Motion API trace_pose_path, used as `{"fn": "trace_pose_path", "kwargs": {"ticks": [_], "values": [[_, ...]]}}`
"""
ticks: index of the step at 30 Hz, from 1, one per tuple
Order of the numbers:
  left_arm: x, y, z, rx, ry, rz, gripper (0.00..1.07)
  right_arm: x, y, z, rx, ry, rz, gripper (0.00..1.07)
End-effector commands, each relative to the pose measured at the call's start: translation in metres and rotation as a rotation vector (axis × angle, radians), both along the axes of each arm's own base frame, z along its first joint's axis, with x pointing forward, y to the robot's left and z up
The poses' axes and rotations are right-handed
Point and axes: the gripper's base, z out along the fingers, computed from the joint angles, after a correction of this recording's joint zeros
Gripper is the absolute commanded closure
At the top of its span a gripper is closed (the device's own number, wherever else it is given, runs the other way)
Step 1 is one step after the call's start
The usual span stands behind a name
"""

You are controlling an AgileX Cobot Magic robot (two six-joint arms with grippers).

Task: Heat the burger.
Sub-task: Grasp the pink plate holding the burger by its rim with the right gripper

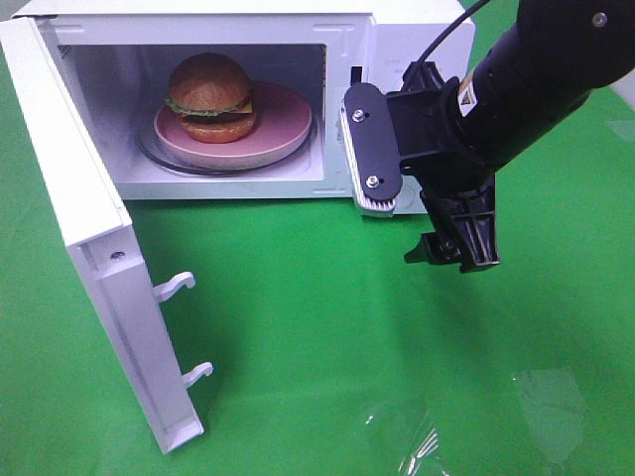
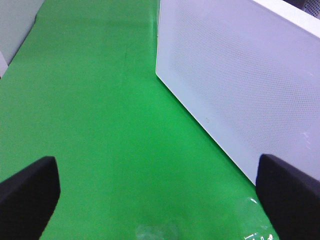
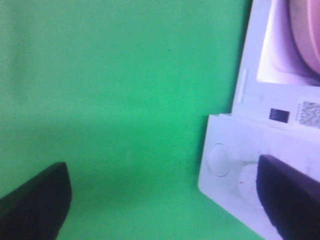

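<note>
Burger [image 1: 209, 96] on pink plate [image 1: 283, 129] inside open microwave [image 1: 392, 40], door [image 1: 94, 248] swung wide

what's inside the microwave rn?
The burger sits on a pink plate on the glass turntable in the microwave, door open. The plate's middle under the burger is hidden.

Access to the microwave [image 1: 397, 40] cavity: the opening is unobstructed at its front, the door [image 1: 89, 248] being swung fully aside. Inside, most of the floor is taken up by the pink plate [image 1: 283, 124] and burger [image 1: 210, 96]. The control-panel side of the microwave is blocked by the right gripper [image 1: 417, 213], its jaws spread wide.
</note>
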Motion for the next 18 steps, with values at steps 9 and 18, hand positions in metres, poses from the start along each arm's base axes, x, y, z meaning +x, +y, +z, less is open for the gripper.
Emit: {"fn": "trace_pose_path", "kwargs": {"ticks": [9, 18], "values": [[-0.002, 0.0, -0.001, -0.006, -0.019, -0.002, 0.08, 0.011, 0.02, -0.004, 0.016, -0.111, 0.065, 0.14], [-0.002, 0.0, -0.001, -0.006, -0.019, -0.002, 0.08, 0.033, 0.037, -0.007, 0.051, -0.165, 0.073, 0.15]]}}
